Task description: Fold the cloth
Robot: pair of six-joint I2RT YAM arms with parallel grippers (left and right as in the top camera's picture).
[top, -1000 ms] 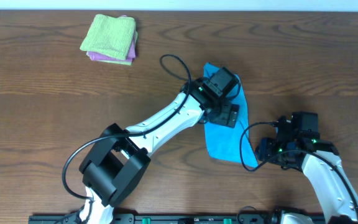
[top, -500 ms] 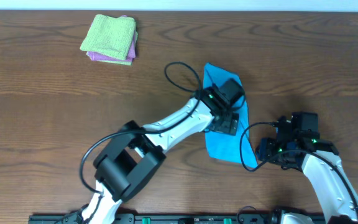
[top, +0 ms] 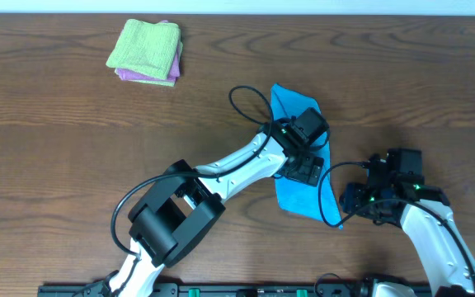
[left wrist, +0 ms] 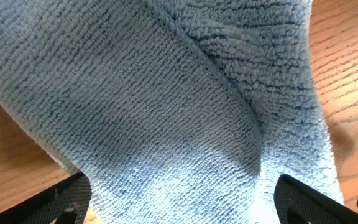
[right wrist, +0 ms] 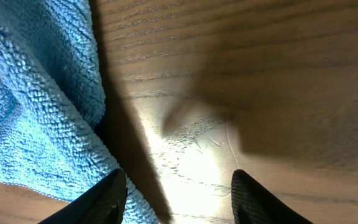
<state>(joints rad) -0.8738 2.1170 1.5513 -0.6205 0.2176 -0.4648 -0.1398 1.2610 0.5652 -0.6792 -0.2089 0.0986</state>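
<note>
The sky-blue cloth point(top: 298, 198) lies as a long, rumpled strip right of the table's middle. My left gripper point(top: 306, 171) hovers low over its middle. In the left wrist view the cloth point(left wrist: 166, 93) fills the frame, with a raised fold running across it. The left gripper point(left wrist: 182, 205) stands wide open there, with cloth spanning the gap between its fingers. My right gripper point(top: 355, 200) sits just right of the cloth's lower corner. In the right wrist view the right gripper point(right wrist: 179, 199) is open over bare wood, and the cloth point(right wrist: 36, 112) lies beside its left finger.
A folded lime-green cloth point(top: 144, 43) rests on a folded pink-purple one point(top: 134, 76) at the table's far left. The left arm's black cable point(top: 250, 95) loops above the blue cloth. The wooden table point(top: 56, 165) stretches bare to the left.
The left gripper has slid down and to the right along the cloth. The cloth's lower corner has spread a little toward the right gripper. The right arm has not moved.
</note>
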